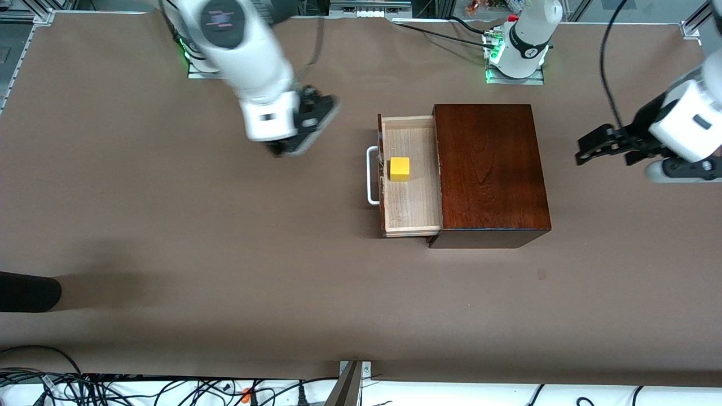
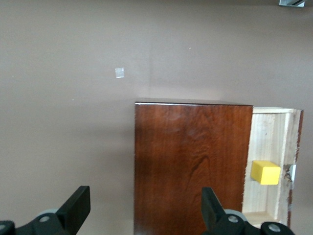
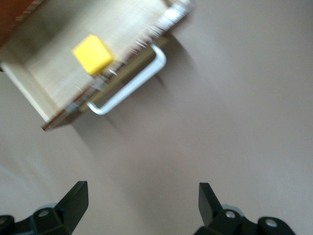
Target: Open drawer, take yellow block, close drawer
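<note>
The dark wooden box [image 1: 491,169] stands mid-table with its drawer [image 1: 412,197] pulled out toward the right arm's end. The yellow block [image 1: 399,168] lies in the drawer close to the drawer front, just inside the white handle [image 1: 371,175]. My right gripper [image 1: 304,135] is open and empty over bare table, off the handle side of the drawer toward the right arm's base. Its wrist view shows the block [image 3: 93,54], the handle [image 3: 129,88] and bare table between the fingers [image 3: 73,200]. My left gripper [image 1: 589,148] is moving, open, at the box's closed end; in its view appear the box [image 2: 193,166] and the block [image 2: 265,172].
A dark rounded object [image 1: 28,293] juts in at the right arm's end, nearer the camera. Cables [image 1: 113,389] lie along the table's near edge. A small pale mark [image 1: 541,274] sits on the brown table cover nearer the camera than the box.
</note>
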